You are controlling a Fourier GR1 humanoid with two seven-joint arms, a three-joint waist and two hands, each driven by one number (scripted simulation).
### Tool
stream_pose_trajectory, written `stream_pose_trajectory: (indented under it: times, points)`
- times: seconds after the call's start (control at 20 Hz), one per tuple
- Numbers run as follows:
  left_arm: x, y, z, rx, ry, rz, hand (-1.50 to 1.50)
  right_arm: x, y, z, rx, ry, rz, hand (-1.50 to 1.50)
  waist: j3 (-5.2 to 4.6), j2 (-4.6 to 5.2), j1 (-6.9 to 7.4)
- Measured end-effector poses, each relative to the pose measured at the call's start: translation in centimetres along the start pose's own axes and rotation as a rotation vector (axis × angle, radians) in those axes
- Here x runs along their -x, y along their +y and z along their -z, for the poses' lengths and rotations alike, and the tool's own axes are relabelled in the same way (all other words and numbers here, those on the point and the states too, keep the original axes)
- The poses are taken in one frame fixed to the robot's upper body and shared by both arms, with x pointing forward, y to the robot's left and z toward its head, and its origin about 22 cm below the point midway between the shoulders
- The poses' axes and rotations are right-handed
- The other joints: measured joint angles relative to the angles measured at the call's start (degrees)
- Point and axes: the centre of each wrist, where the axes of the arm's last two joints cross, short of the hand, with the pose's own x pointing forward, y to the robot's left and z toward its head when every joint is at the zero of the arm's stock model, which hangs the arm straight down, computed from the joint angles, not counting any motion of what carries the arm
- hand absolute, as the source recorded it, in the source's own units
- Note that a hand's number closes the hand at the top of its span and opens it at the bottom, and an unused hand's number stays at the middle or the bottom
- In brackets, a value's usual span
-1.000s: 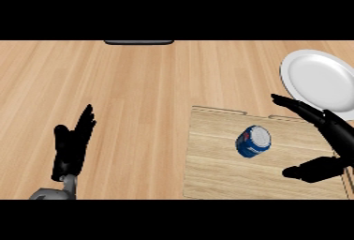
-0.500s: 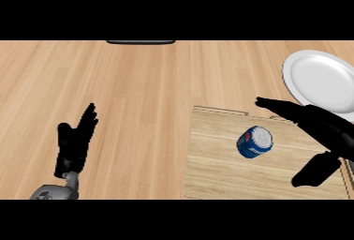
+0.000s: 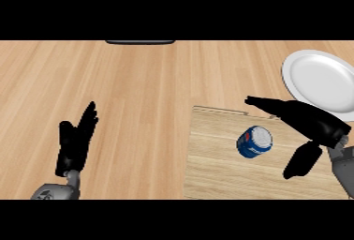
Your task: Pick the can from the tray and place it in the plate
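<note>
A blue can [image 3: 254, 142] with a white top stands on the light wooden tray [image 3: 221, 173], which lies on the wooden counter [image 3: 138, 84] at the lower right of the head view. The right hand [image 3: 311, 124] hovers just right of the can without touching it — fingers stretched out above and behind the can, thumb hanging down at its lower right, so the hand is spread wide and grasps nothing. The white plate [image 3: 321, 82] sits on the counter beyond the tray's far right corner (part of it runs off the view's right edge). The left hand [image 3: 75, 143] rests at the lower left, fingers straight and pointing up — well apart from the tray.
</note>
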Motion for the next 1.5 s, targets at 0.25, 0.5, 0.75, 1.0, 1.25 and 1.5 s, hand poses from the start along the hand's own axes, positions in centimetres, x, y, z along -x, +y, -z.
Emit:
stream_pose_trajectory:
  times: [0.25,0.5,0.75,1.0,1.25,1.5]
  points:
    - [0.6,0.0,0.0,-0.001,0.001,-0.008,0.0,0.5,0.4,1.1,-0.024,0.004,-0.003,-1.5,0.0,0.0,-0.04]
    - [0.2,0.1,0.3,0.003,0.0,-0.007,0.0,0.2,1.8,2.3,-0.043,0.006,-0.004,-1.5,0.0,-0.01,-0.06]
    - [0.5,0.4,0.0,-0.004,0.001,-0.003,0.0,0.0,2.5,2.7,-0.052,0.008,0.003,-1.5,0.02,-0.01,-0.1]
    - [0.4,0.2,-0.5,0.003,-0.001,-0.007,0.0,0.6,3.6,3.7,-0.065,0.015,-0.008,1.5,0.01,-0.02,-0.03]
    - [0.7,0.2,-0.2,0.004,0.007,-0.003,0.0,0.8,4.0,3.5,-0.045,-0.025,-0.055,1.5,0.0,-0.03,-0.12]
    - [-0.2,0.2,-0.7,0.001,0.007,-0.001,0.0,1.0,4.5,3.6,0.013,-0.058,-0.09,1.5,-0.11,-0.19,-0.05]
